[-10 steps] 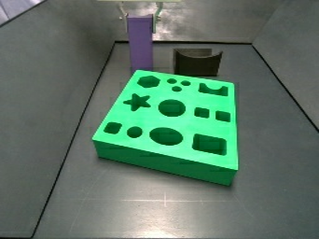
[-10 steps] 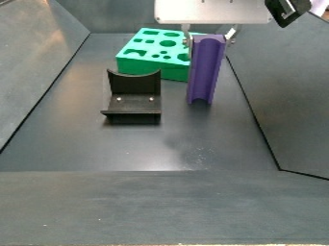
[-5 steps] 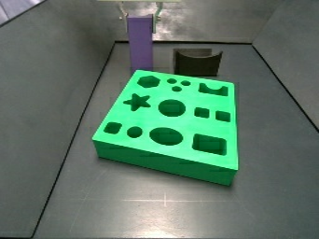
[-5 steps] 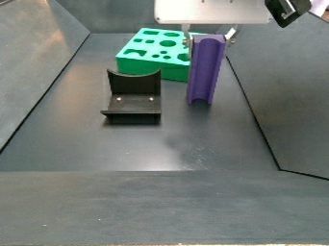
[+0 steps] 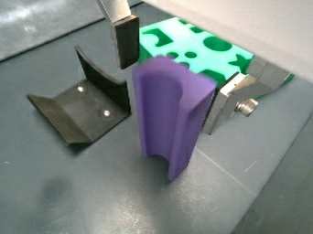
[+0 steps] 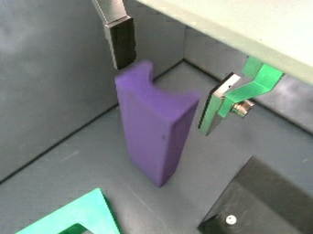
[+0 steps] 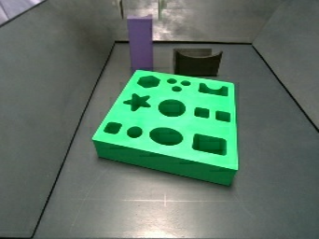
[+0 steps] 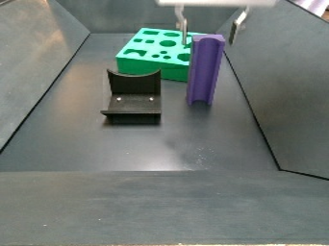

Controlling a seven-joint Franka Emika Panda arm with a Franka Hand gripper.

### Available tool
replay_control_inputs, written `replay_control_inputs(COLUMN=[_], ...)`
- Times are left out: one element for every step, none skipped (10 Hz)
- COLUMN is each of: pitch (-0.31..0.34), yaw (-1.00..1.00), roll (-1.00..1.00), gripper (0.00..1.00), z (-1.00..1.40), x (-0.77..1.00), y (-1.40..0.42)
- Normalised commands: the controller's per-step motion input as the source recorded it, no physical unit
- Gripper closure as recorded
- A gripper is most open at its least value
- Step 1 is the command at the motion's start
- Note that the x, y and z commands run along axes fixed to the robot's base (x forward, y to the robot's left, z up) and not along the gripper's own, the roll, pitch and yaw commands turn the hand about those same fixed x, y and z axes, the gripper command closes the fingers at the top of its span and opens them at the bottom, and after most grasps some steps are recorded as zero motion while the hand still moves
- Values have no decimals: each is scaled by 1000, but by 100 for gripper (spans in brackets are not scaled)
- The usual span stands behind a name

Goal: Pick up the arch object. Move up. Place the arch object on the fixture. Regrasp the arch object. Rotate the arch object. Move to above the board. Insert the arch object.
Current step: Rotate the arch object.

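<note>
The dark desk (image 8: 154, 144) carries everything, and the biggest thing on it is the board (image 7: 169, 119), a bright green square slab with recessed cutouts: a star, circles, ovals, squares and an arch-like notch at its far edge. In a side view the board (image 8: 157, 50) lies at the back, beyond the other pieces. Next in size is the arch object (image 8: 205, 70), a matte purple block standing upright on end on the desk floor, just beside the board's corner and apart from it; in a side view it rises behind the board's far left corner (image 7: 141, 43). Both wrist views show its top end with the concave notch facing up (image 5: 169, 108) (image 6: 156, 122). The fixture (image 8: 133, 96), a dark L-shaped bracket on a base plate, stands near the arch object without touching it, and shows behind the board in a side view (image 7: 197, 62). The end effector (image 5: 171, 66) hovers above the top of the arch object with its jaws spread wide, one finger (image 6: 120, 38) on each side of the block and clear of it, holding nothing; in a side view its fingers (image 8: 184, 19) hang just above the purple top.
</note>
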Motion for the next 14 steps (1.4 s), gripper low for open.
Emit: replay_control_inputs(pitch=[53, 60, 6, 6, 5, 4, 4, 4, 4, 4, 4, 4, 4, 4], yaw=[17, 16, 1000, 1000, 1000, 1000, 1000, 1000, 1000, 1000, 1000, 1000, 1000, 1000], roll=[5, -22, -6, -6, -6, -5, -5, -5, -5, -5, -5, -5, -5, -6], gripper=[0, 0, 0, 0, 0, 0, 0, 0, 0, 0, 0, 0, 0, 0], z=[566, 449, 0, -95, -112, -75, -58, -56, -52, -49, -47, -45, -44, -44], x=[-10, -3, 0, 5, 40, 43, 45, 46, 48, 49, 50, 50, 50, 51], y=[-9, -7, 83, 84, 58, 38, 21, 16, 10, 8, 7, 7, 7, 6])
